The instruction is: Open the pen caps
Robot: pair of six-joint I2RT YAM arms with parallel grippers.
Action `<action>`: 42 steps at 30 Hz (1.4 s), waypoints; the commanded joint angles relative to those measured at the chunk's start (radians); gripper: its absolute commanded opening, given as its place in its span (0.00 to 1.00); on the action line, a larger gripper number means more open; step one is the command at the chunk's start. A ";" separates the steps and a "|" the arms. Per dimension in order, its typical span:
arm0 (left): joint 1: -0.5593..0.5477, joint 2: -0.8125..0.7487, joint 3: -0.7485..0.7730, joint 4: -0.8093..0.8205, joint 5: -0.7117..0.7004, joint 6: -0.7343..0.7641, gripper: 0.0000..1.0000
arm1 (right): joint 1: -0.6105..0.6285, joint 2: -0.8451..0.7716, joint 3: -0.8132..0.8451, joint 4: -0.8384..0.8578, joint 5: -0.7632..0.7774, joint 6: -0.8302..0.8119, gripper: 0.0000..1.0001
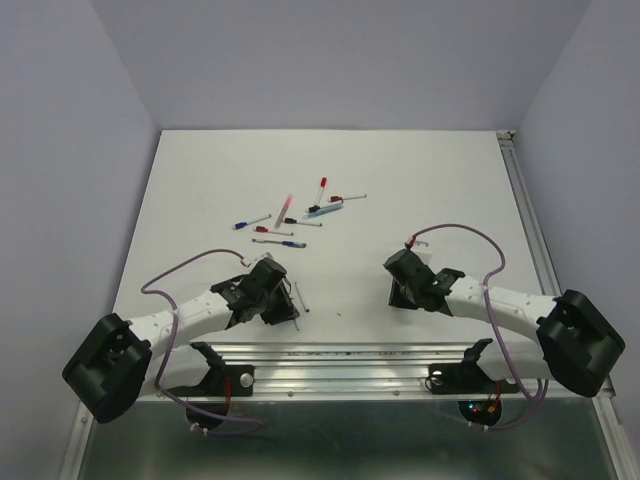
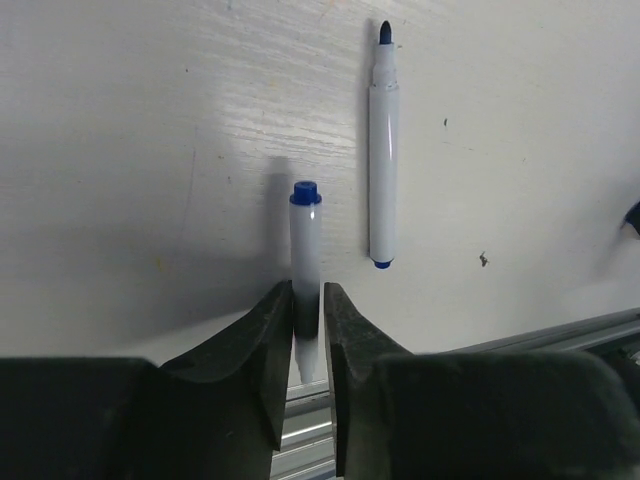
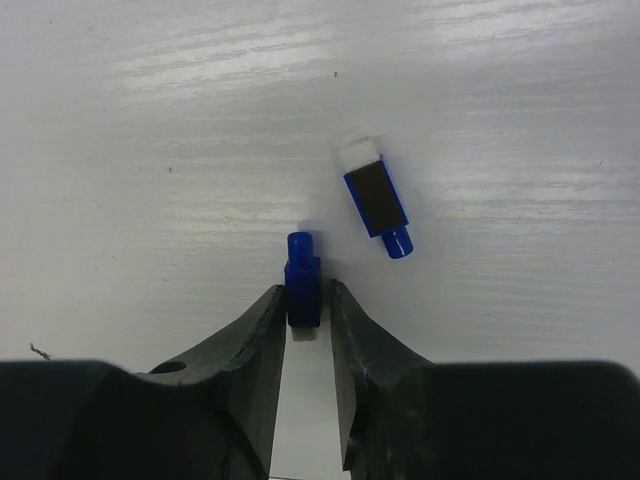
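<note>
In the right wrist view a stubby blue pen cap (image 3: 303,280) lies between the tips of my right gripper (image 3: 306,305). It touches the left finger, and a thin gap shows at the right one. A second blue cap (image 3: 377,205) lies just beyond it. My left gripper (image 2: 308,310) stands around a white pen barrel (image 2: 305,250) with a blue end plug, its jaws a hair off it. An uncapped blue-tipped pen (image 2: 382,170) lies beside that barrel. Several capped pens (image 1: 290,215) lie mid-table, one with a red cap (image 1: 324,184). From above, both grippers (image 1: 278,300) (image 1: 400,285) are low over the table.
An aluminium rail (image 1: 340,355) runs along the table's near edge just behind both grippers and also shows in the left wrist view (image 2: 560,335). Another rail (image 1: 530,210) lines the right side. Purple cables loop over both arms. A dark object (image 2: 633,217) sits at the left wrist view's right edge.
</note>
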 commanded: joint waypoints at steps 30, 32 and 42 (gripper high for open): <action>0.077 0.036 0.411 -0.256 -0.388 0.091 0.99 | -0.001 -0.352 0.069 -0.029 -0.027 -0.113 1.00; 0.129 0.107 0.454 -0.262 -0.391 0.096 0.99 | -0.001 -0.376 0.064 -0.038 -0.012 -0.118 1.00; 0.238 0.371 0.552 -0.182 -0.382 0.079 0.99 | -0.001 -0.387 0.020 -0.028 0.005 -0.132 1.00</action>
